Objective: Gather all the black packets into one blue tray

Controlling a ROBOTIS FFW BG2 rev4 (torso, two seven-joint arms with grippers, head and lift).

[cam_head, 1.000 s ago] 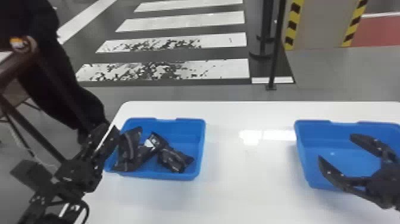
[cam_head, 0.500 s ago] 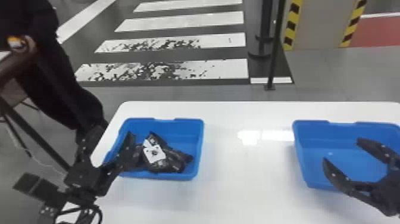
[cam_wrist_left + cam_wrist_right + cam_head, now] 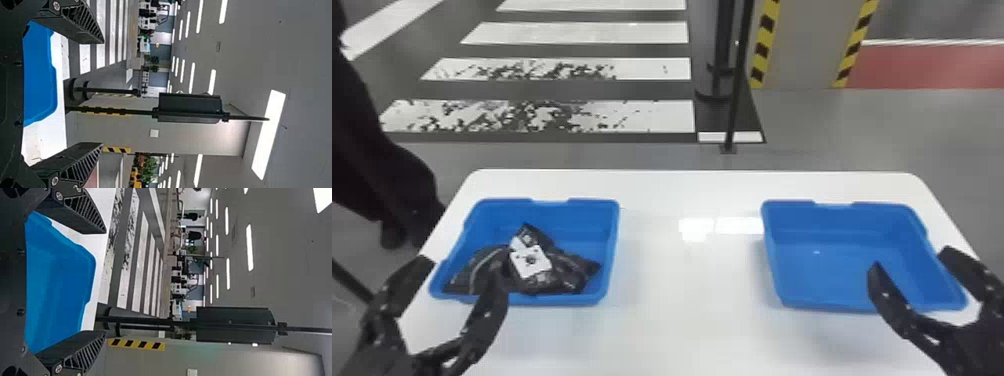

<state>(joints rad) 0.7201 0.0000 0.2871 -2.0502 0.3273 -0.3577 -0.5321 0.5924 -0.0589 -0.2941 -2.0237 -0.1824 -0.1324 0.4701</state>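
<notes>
Black packets [image 3: 559,272] lie in the left blue tray [image 3: 584,220] — my left end effector [image 3: 463,273] gapes by its near side, my right end effector [image 3: 911,259], also wide, well rightward.

Blue tray [image 3: 39,74], the reference item: partly in view, one rounded corner visible, bordered by the white desk [image 3: 55,137]. Fingers [image 3: 78,25]: set well apart, the blue tray seen across the span between them. Beyond the blue tray, in order noted: striped crossing [image 3: 100,35], black post [image 3: 133,112] bearing a dark box [image 3: 190,107], grey pillar [image 3: 117,135] with yellow-and-black edging. Above the blue tray's level: lit ceiling lamps [image 3: 268,135].
</notes>
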